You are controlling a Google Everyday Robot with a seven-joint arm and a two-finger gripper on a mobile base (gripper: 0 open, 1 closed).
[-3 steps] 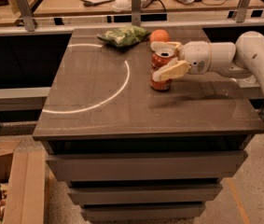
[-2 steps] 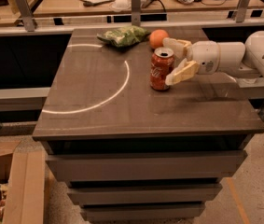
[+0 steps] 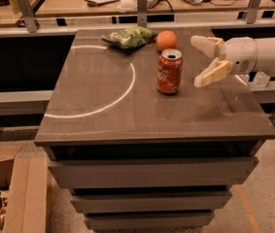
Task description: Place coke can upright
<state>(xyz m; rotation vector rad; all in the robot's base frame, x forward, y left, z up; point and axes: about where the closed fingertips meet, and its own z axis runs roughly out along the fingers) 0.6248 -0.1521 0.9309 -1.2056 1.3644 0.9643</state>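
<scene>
- The coke can (image 3: 170, 72) stands upright on the dark table (image 3: 142, 123), on its right half, with the silver top up; the orange fruit (image 3: 166, 40) is just behind it, apart from it, and the green bag (image 3: 128, 36) lies further left at the back edge.
- The gripper (image 3: 196, 62) hangs to the right of the can, near it but not touching; its two fingers are spread wide and hold nothing, one finger at the back and one at the front.
- By my judgement the task looks close to done, since the can rests on its base alone.
- The main risk is the arm's way out: the front finger (image 3: 214, 73) is at the height of the can's body, so a sweep to the left would push the can over.
- A fallen can could roll on the smooth top, perhaps toward the white arc (image 3: 133, 79) or the table edge; it could also knock the fruit.
- A move up or to the right seems safer; I cannot tell if the can is full, so how easily it tips is not sure.
</scene>
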